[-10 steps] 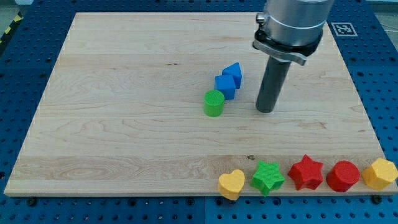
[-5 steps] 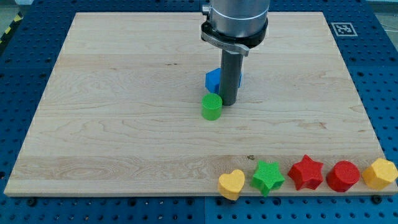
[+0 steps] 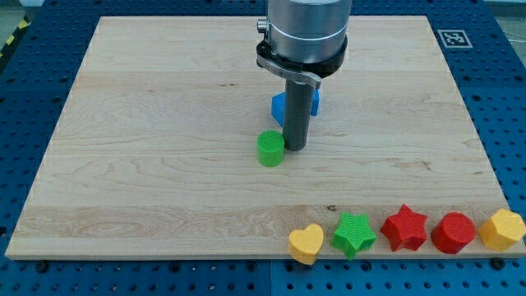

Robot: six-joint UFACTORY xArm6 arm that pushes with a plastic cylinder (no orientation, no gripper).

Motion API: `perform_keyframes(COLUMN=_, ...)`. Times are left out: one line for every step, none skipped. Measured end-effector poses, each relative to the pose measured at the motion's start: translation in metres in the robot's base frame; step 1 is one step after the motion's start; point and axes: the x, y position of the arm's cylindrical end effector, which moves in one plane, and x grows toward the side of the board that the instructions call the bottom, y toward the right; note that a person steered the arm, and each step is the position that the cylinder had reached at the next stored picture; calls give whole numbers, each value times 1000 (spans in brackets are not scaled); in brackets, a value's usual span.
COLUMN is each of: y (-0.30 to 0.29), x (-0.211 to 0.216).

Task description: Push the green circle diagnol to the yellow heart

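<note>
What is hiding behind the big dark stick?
Behind the rod, blue blocks peek out on both sides; their middle is covered, so their shapes can't be told. My tip sits just to the view's right of the green circle.

Silver collar, straight dark rod (image 3: 297,111)

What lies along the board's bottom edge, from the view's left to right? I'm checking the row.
yellow heart → green star → red star → red round-ish block → yellow block.
</note>
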Motion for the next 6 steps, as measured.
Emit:
perform_keyframes(y=0, x=0)
perform_keyframes(y=0, x=-16)
perform_keyframes(y=-15, x=-16)
perform_keyframes(y=-27, x=-16)
perform_keyframes(y=-25, x=-16)
perform_keyframes(y=-25, x=-16)
